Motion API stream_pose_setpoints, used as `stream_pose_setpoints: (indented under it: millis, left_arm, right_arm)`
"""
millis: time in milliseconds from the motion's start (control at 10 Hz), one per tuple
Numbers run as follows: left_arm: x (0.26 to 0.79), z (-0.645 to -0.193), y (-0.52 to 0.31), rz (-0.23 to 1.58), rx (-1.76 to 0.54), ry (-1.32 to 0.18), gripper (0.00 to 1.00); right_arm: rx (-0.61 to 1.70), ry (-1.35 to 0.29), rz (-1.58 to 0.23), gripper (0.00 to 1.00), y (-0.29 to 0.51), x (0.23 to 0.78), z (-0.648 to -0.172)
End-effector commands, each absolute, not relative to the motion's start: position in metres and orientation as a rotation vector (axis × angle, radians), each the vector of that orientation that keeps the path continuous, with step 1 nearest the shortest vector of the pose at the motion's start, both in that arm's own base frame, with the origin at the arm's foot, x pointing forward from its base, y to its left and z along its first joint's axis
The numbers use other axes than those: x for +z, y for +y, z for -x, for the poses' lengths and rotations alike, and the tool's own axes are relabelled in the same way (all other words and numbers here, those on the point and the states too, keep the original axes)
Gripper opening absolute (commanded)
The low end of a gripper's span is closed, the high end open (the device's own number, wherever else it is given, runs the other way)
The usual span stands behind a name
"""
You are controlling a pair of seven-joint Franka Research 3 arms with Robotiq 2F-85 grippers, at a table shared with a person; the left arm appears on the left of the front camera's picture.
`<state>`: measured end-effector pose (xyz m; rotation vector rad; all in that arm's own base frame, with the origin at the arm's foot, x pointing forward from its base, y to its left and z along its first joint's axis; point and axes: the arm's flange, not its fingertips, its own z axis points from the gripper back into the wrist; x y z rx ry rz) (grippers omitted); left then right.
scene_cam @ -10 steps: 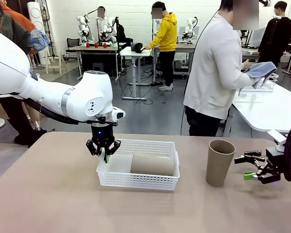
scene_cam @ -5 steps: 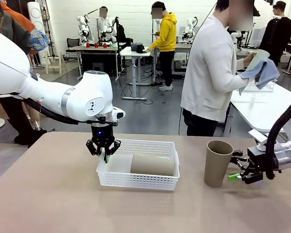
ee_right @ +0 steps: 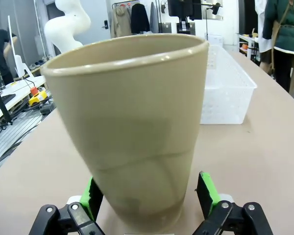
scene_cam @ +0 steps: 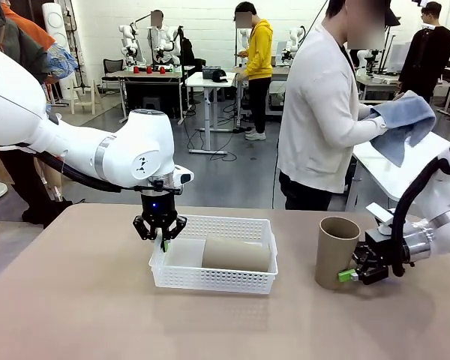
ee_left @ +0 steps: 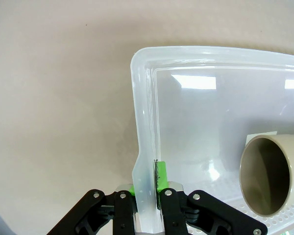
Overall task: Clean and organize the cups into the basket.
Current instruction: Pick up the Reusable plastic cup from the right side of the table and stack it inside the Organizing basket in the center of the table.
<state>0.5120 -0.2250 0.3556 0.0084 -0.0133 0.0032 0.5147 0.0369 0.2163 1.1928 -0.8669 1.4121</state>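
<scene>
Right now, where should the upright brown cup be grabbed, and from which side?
Take the cup low on its wall, side-on from the robot's right, where the open right claw straddles it. It stands upright and tapers toward the base, so the narrow end fits the claw.

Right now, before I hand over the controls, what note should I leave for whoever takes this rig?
Left gripper: shut on the basket's end wall.
Right gripper: open, straddling the base of the upright cup on the table.
Done: a sideways cup rests in the basket.
Left: close on the upright cup, lay it in the basket.
The person across the table is wiping with a blue cloth; what it holds is hidden.
</scene>
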Motion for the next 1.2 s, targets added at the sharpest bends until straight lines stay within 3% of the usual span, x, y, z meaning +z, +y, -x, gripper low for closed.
stream_pose_setpoints:
  millis: [0,300,400,500,600,700,800,1000,1100]
  left_arm:
    - [0.357,-0.512,-0.225,-0.008,0.003,-0.017,0.0]
    - [0.357,-0.512,-0.225,-0.008,0.003,-0.017,0.0]
    - [0.357,-0.512,-0.225,-0.008,0.003,-0.017,0.0]
    - [0.357,-0.512,-0.225,-0.008,0.003,-0.017,0.0]
    - [0.357,-0.512,-0.225,-0.008,0.003,-0.017,0.0]
    - [0.357,-0.512,-0.225,-0.008,0.003,-0.017,0.0]
    - [0.357,-0.512,-0.225,-0.008,0.003,-0.017,0.0]
    - [0.357,-0.512,-0.225,-0.008,0.003,-0.017,0.0]
    - [0.357,-0.512,-0.225,-0.008,0.003,-0.017,0.0]
  right_arm:
    - [1.398,-0.866,-1.227,1.0,0.053,0.215,-0.524]
    - [1.441,-0.877,-1.243,1.0,0.063,0.213,-0.523]
    - [1.451,-0.865,-1.252,0.4,0.062,0.213,-0.524]
    - [1.452,-0.87,-1.253,0.4,0.061,0.214,-0.523]
    - [1.453,-0.873,-1.25,0.0,0.06,0.214,-0.523]
    - [1.457,-0.866,-1.232,0.36,0.059,0.215,-0.521]
    - [1.476,-0.861,-1.202,0.0,0.058,0.22,-0.515]
    - [1.41,-0.881,-1.135,0.0,0.053,0.256,-0.495]
    - [1.34,-0.888,-1.11,0.6,0.05,0.283,-0.485]
